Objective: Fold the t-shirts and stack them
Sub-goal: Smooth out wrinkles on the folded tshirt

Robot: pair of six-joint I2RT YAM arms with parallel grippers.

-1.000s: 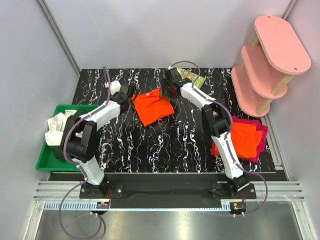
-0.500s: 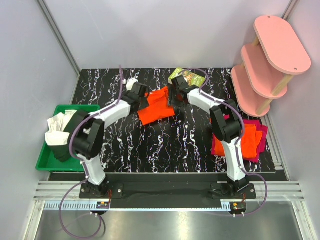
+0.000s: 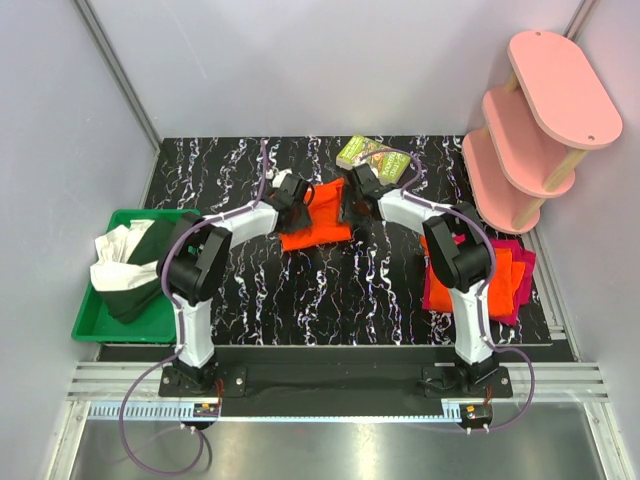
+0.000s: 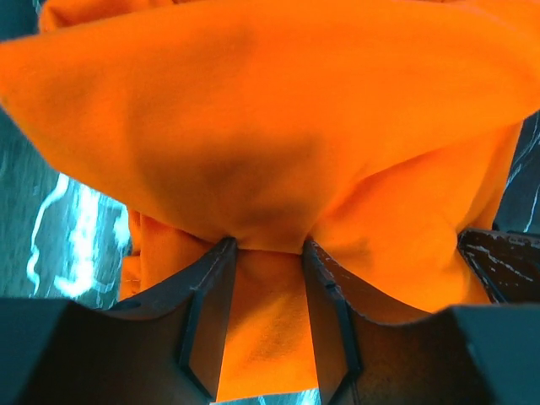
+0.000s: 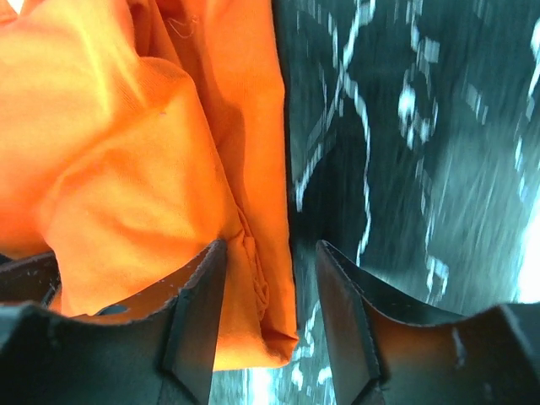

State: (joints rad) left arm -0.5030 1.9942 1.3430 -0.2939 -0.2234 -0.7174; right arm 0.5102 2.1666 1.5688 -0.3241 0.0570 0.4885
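One bright orange t-shirt (image 3: pixel 318 222) lies bunched at the table's middle back. My left gripper (image 3: pixel 298 197) is at its left edge. In the left wrist view the jaws (image 4: pixel 267 253) are partly open, with the fingertips at the edge of a fold of the orange cloth (image 4: pixel 270 126). My right gripper (image 3: pixel 350 205) is at the shirt's right edge. Its jaws (image 5: pixel 270 253) stand apart, with the shirt's hem (image 5: pixel 253 287) beside the left finger and bare table beside the right one. A folded orange shirt (image 3: pixel 490 270) lies on a magenta-red shirt (image 3: pixel 520 290) at the right.
A green tray (image 3: pixel 90 325) with white and dark cloth sits at the left edge. A green packet (image 3: pixel 372 154) lies at the back, just behind the right gripper. A pink tiered shelf (image 3: pixel 535 120) stands at the back right.
My left gripper has moved right, carrying the shirt's left side over, so the shirt is narrower. My right gripper has come down from the back edge to the shirt's right side.
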